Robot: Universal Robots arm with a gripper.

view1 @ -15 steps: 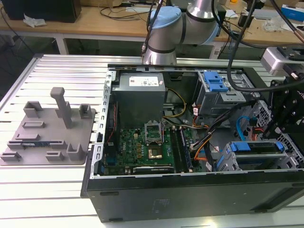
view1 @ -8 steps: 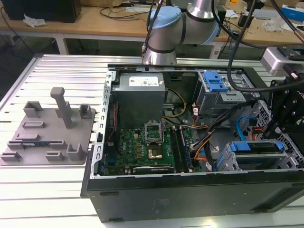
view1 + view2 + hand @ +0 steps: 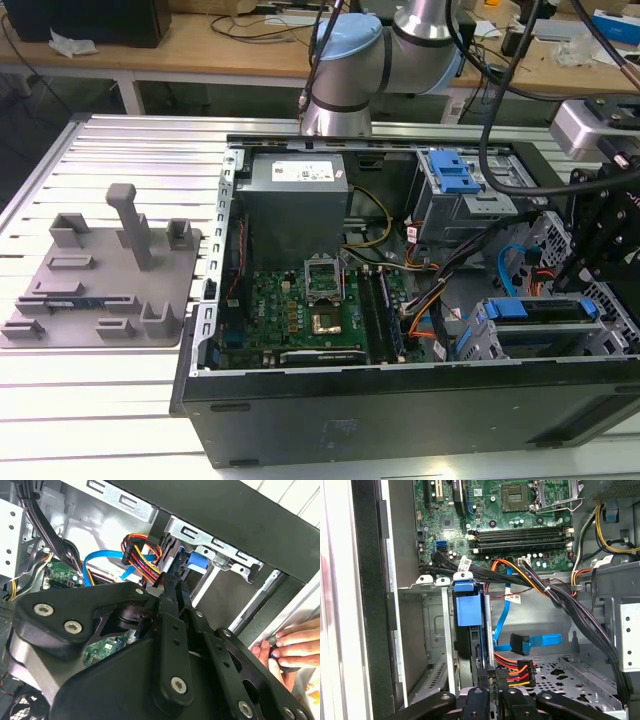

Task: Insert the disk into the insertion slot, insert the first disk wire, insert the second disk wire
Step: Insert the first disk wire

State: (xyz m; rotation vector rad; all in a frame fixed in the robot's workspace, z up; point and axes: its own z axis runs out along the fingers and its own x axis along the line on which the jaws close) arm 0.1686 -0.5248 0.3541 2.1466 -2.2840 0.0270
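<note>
Closest to both wrist cameras is the black metal end effector (image 3: 172, 587), reaching down inside the open black computer case (image 3: 300, 420), which lies on the ribbed silver worktop (image 3: 100, 400). It hangs over the near corner of the case on the exterior view's right. It is nearly closed, but whether it grips anything cannot be told. Its tip sits just beside the black plug on a bundle of orange, red, yellow and black power wires (image 3: 517, 672); contact between them cannot be made out.

The flat rectangular disk (image 3: 469, 607), clipped in a bright blue plastic frame, sits inside the boxy grey sheet-metal insertion slot (image 3: 434, 630) in that same corner of the case. It looks seated, with the frame's blue tab at the cage's mouth. The flat blue data cable (image 3: 527, 642) ends in an angled plug that hangs free over the perforated floor of the case, apart from the disk, so that wire looks unconnected.

By its look, the disk is rigid, dense for its size and sensitive to knocks. Its plastic frame would flex, so the frame's long edges are the likelier hold. Both wires are limp along their length with small, stiff, keyed plugs. The plug body is the place to take them, since the cable itself would bend away.

A person's hand (image 3: 295, 647) rests at the outer edge of the case, near the end effector.
</note>
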